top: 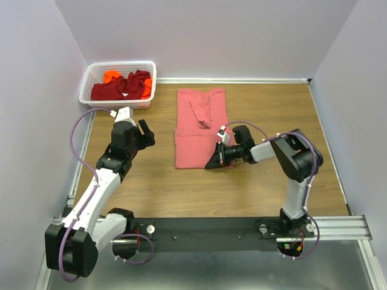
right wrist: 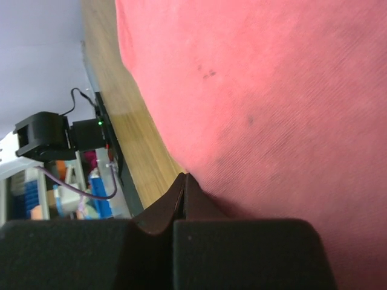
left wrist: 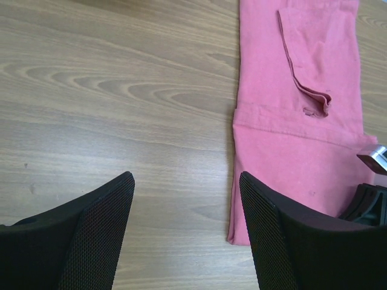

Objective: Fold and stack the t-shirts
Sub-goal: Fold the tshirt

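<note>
A salmon-pink t-shirt (top: 199, 121) lies folded into a long strip in the middle of the table, one sleeve turned over on top. My right gripper (top: 213, 162) is down at the shirt's near right corner. In the right wrist view its jaws (right wrist: 184, 176) are pressed together, with the pink hem (right wrist: 272, 90) running into their tips. My left gripper (top: 147, 134) hovers open over bare wood to the left of the shirt (left wrist: 290, 133), nothing between its fingers (left wrist: 186, 178). A dark red t-shirt (top: 124, 86) and a bright orange one (top: 110, 77) lie crumpled in the basket.
The white lattice basket (top: 91, 75) stands at the back left corner, against the wall. Walls close in the table on the left, back and right. A metal rail (top: 338, 226) with the arm bases runs along the near edge.
</note>
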